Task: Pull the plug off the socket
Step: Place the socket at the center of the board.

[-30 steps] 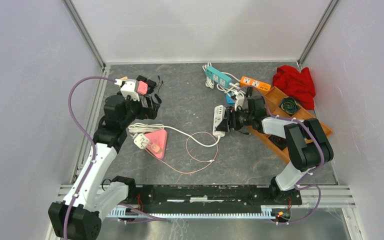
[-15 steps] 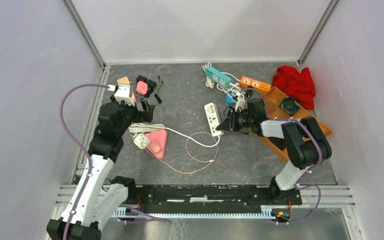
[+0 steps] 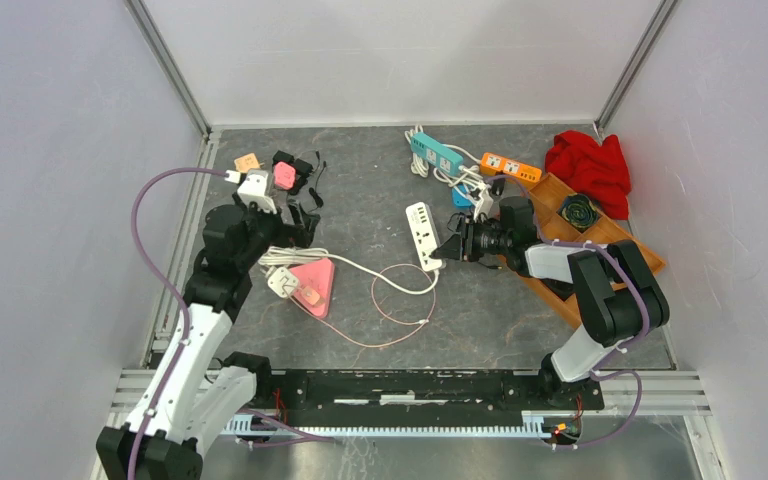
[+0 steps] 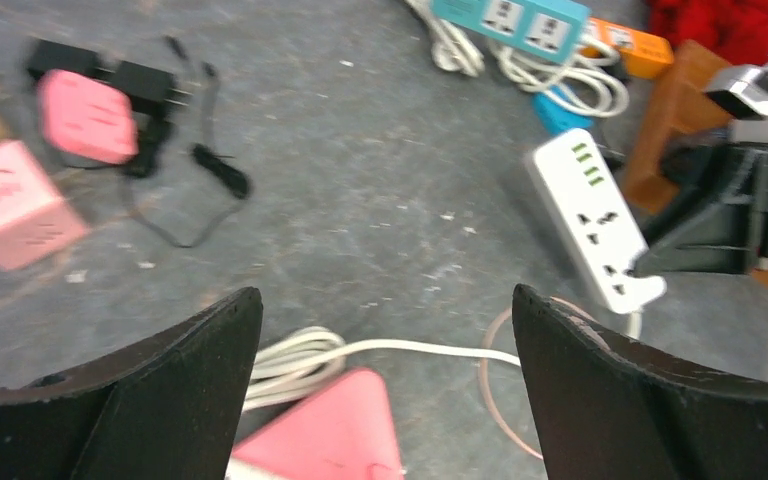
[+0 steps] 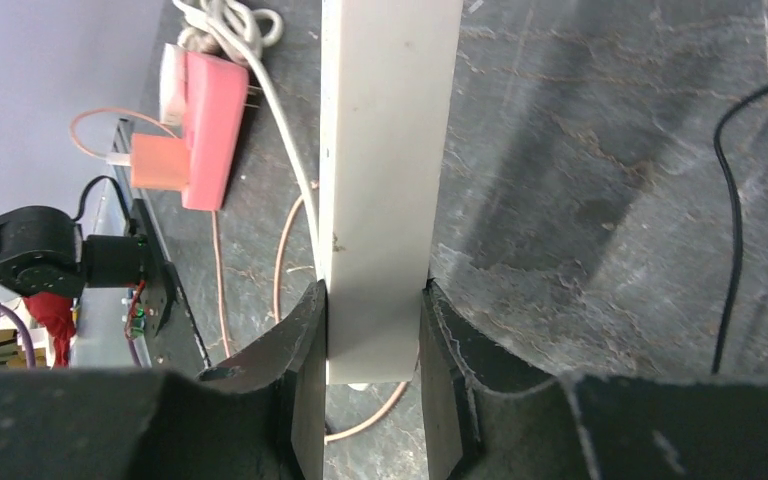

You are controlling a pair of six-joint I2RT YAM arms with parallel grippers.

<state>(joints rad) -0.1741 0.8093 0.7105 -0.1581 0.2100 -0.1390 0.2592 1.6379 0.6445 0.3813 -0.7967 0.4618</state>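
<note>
Power strip (image 5: 385, 150) pinched in right end effector (image 5: 372, 300), left end effector (image 4: 385, 300) spread — pink socket (image 4: 325, 430) near.

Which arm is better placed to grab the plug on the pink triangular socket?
Left. On the left arm the jaws stand open and empty, close to the pink socket and its plug. On the right arm they are shut on the white power strip, farther away.
</note>
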